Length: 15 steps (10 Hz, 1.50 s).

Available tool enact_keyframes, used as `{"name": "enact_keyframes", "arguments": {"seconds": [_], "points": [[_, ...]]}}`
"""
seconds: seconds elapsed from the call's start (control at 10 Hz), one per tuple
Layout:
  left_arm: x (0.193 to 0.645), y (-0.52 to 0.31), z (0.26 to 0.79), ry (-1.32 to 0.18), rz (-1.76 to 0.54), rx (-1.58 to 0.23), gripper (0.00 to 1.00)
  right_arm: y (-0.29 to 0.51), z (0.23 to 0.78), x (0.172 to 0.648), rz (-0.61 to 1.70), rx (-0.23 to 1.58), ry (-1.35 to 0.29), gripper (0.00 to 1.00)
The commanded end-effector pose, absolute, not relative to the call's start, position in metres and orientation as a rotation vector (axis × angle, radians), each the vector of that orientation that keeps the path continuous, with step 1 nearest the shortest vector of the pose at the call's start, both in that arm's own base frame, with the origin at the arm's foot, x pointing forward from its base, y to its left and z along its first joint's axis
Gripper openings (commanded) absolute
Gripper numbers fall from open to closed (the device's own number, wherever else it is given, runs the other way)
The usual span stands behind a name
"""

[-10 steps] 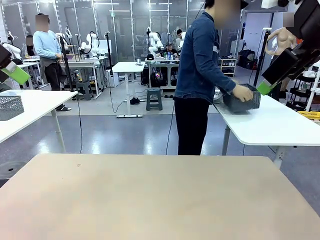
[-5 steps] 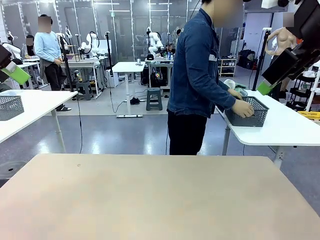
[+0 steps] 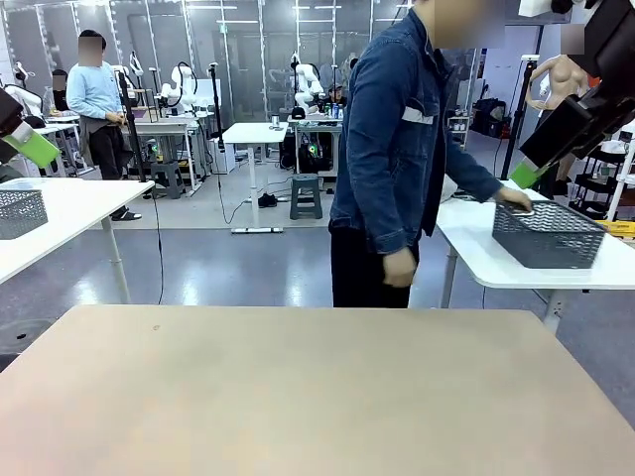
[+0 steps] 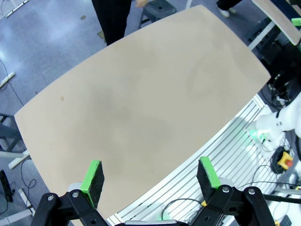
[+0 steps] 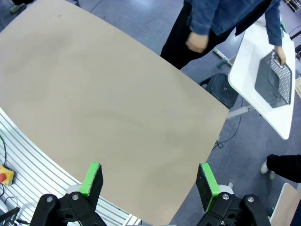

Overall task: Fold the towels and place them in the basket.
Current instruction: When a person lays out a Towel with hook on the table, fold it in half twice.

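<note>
Dark grey lattice plastic basket [image 3: 549, 234] sits on the white bench [image 3: 476, 248] far right, a person's hand [image 3: 515, 199] on its rim. Left gripper [image 4: 149, 172] and right gripper [image 5: 148, 174] hang wide open, empty, above the tan bench [image 3: 298, 397]; best wait high, leaving landing room.

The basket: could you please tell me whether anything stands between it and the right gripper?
No object does: the right gripper, jaws open, hangs over the beige table, and the basket sits on a separate white table, with the person's hand on its rim.
</note>
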<state>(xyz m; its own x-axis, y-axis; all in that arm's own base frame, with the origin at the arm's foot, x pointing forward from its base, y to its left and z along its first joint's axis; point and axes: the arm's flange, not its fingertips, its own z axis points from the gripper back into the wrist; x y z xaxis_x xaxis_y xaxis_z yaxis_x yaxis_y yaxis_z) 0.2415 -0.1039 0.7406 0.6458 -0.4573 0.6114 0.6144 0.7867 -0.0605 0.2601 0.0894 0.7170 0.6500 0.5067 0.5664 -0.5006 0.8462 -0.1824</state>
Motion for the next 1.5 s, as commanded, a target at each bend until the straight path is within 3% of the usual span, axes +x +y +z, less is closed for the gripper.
{"name": "enact_keyframes", "arguments": {"seconds": [0.0, 1.4], "points": [[0.2394, -0.1034, 0.7419, -0.618, -0.631, -0.278, 1.0, 0.0876, 0.718, 0.2595, 0.569, -0.008, -0.653, 1.0], [0.2394, -0.1034, 0.7419, -0.618, -0.631, -0.278, 1.0, 0.0876, 0.718, 0.2595, 0.569, -0.008, -0.653, 1.0]]}}
